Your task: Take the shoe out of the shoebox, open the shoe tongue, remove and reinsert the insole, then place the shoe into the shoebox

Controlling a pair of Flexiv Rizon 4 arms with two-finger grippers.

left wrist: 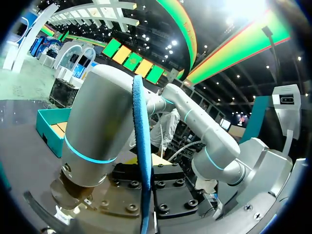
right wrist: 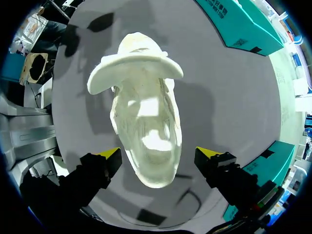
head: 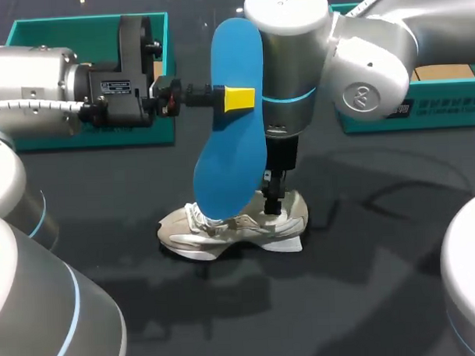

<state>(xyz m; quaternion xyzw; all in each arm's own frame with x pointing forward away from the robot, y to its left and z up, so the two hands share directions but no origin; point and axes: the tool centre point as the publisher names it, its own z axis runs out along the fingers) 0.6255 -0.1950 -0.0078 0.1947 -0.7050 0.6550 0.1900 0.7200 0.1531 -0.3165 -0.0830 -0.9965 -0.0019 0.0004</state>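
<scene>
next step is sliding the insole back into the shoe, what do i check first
1. Left gripper clamped on the blue insole: ok.
2. Insole's lower end inside the shoe opening: cannot tell, it only overlaps the collar in the head view.
3. Right gripper steadying the shoe: not ok, fingers open on either side.
4. Shoe standing on its sole on the table: ok.
5. Gap between right arm and insole: cannot tell, they look close.
</scene>
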